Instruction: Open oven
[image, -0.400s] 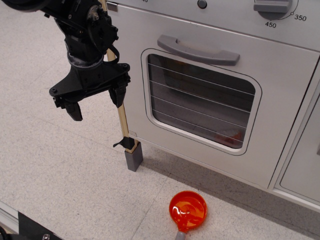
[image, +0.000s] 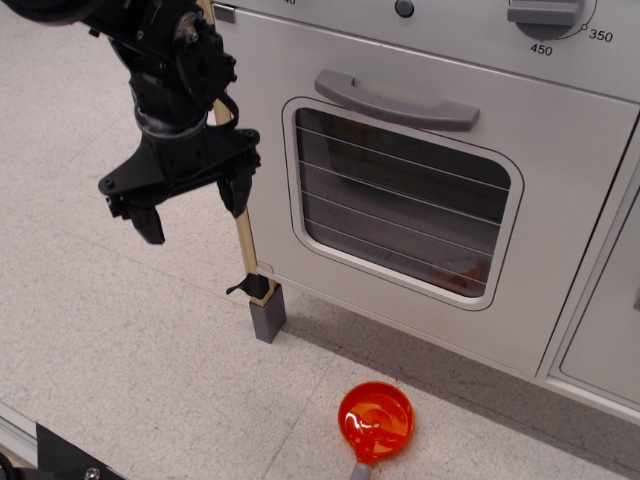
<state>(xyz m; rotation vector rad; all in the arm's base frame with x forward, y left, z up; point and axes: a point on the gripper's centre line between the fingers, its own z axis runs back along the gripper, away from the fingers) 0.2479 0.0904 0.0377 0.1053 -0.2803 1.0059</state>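
Fingers (image: 150, 222) spread, empty | oven (image: 420, 190) door shut | dial (image: 545, 12) reads 450, 350

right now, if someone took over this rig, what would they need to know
Gripper: open, jaws spread and empty, hanging to the left of the oven, touching nothing.
Oven door: shut, flush with the front. Its grey bar handle sits above the window, up and to the right of the gripper.
Orange ladle lies on the floor below the door; a wooden stick on a grey block stands by the door's left edge.
Done: nothing yet.
Left: reach the handle, grip it, pull the door open.
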